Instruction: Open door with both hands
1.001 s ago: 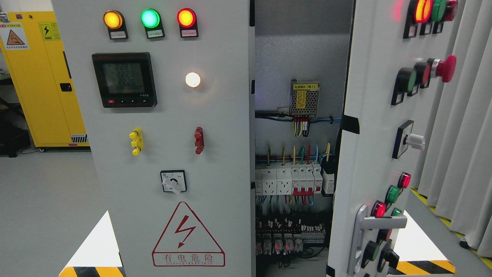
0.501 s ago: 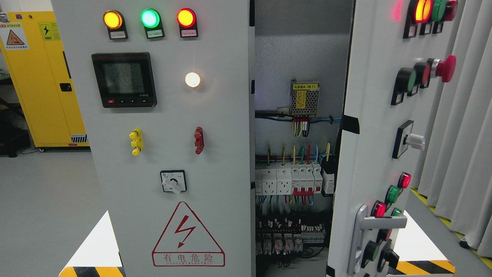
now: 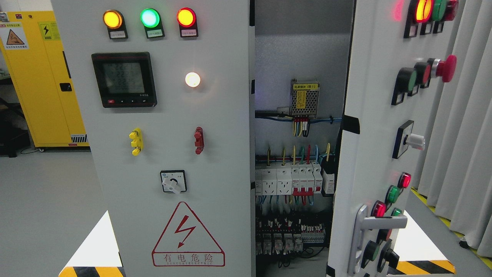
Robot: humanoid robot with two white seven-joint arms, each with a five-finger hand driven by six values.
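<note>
A grey electrical cabinet fills the head view. Its right door [image 3: 376,127] stands swung open toward me, showing its edge and its buttons at a slant. A silver lever handle [image 3: 380,223] sits low on that door. The left door [image 3: 169,154] is shut, with three lit lamps, a meter [image 3: 123,79] and a red lightning warning triangle [image 3: 187,236]. Between the doors the cabinet inside [image 3: 296,173] shows, with breakers, wiring and a power supply [image 3: 304,97]. Neither of my hands or arms shows in the picture.
A yellow cabinet [image 3: 42,77] stands at the far left on the grey floor. Grey curtains [image 3: 461,134] hang at the right behind the open door. Yellow-black hazard stripes [image 3: 423,266] mark the cabinet's base at both lower corners.
Nothing in view has moved; only the meter's digits flicker between frames.
</note>
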